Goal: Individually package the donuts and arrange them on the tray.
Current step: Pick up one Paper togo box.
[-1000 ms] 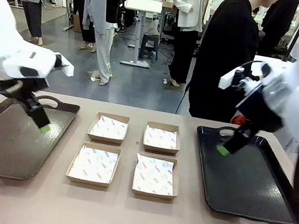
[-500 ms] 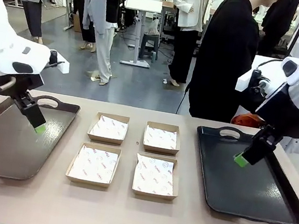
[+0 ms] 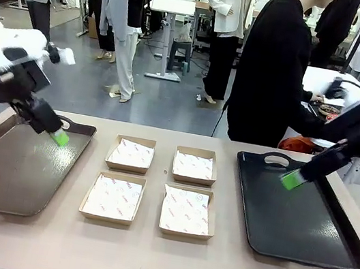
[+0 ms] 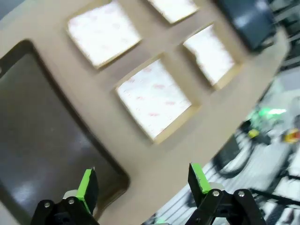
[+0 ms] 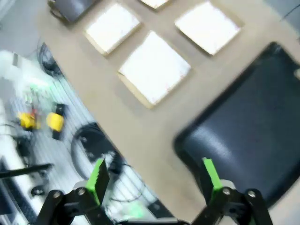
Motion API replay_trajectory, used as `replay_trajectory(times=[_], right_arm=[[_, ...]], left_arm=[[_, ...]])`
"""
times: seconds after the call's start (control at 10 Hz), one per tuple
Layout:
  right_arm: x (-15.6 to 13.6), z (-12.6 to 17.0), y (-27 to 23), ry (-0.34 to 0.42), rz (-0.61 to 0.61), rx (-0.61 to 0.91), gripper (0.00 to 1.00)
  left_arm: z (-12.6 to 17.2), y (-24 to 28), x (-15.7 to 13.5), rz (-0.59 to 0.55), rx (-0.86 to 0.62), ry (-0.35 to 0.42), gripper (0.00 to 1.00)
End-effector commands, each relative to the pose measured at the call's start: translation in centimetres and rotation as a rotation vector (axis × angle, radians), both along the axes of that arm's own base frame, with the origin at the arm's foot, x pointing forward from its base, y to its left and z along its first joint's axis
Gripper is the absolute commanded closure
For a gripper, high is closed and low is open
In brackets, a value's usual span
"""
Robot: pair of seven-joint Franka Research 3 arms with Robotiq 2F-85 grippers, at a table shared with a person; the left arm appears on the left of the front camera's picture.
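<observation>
The tan tabletop (image 3: 145, 260) carries a brown tray (image 3: 8, 171) at its left edge and a black tray (image 3: 300, 220) at its right edge. Four shallow paper-lined cardboard boxes (image 3: 112, 198) sit in a two-by-two block between them.

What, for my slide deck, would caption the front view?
Open left gripper and right gripper hover over brown tray and black tray flanking four paper-lined boxes; person opposite.

right pincer (image 5: 154, 182): fingers spread wide | beneath (all blurred): dark tray (image 5: 255, 136), paper-lined boxes (image 5: 154, 68) on counter (image 5: 140, 126)
</observation>
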State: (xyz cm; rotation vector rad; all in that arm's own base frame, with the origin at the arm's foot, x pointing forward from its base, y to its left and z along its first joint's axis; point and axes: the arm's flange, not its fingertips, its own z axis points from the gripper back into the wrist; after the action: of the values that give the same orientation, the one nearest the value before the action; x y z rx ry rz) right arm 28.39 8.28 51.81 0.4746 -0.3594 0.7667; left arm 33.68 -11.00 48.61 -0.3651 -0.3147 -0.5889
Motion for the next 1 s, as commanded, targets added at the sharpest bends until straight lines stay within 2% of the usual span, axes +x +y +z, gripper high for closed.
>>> replay_trajectory(times=[0.0, 0.2, 0.3, 0.4, 0.6, 0.7, 0.9], right_arm=[[-0.9, -1.9, -6.1, 0.176, -0.210, 0.585, 0.00], [-2.7, -2.9, -11.8, 0.193, -0.285, 0.866, 0.00], [-3.9, -3.3, -15.2, 0.151, -0.333, 0.952, 0.00], [-5.3, -3.7, -17.9, 0.121, -0.385, 0.970, 0.00], [-8.4, -4.5, -22.1, 0.119, -0.401, 0.999, 0.00], [-10.3, -4.9, -23.6, 0.145, -0.418, 1.003, 0.00], [-12.3, -5.0, -25.8, 0.172, -0.402, 0.959, 0.00]], left_arm=[[1.1, 2.9, 1.9, 0.098, -0.420, 0.123, 0.00], [1.4, 7.8, 2.1, 0.177, -0.692, 0.286, 0.00], [0.9, 10.7, 1.9, 0.187, -0.806, 0.368, 0.00], [0.6, 13.5, 1.5, 0.198, -0.892, 0.426, 0.00], [-0.3, 19.3, 0.6, 0.281, -0.978, 0.455, 0.00], [-0.9, 22.0, -0.3, 0.321, -1.000, 0.474, 0.00], [-2.1, 24.8, -1.2, 0.383, -0.985, 0.484, 0.00]])
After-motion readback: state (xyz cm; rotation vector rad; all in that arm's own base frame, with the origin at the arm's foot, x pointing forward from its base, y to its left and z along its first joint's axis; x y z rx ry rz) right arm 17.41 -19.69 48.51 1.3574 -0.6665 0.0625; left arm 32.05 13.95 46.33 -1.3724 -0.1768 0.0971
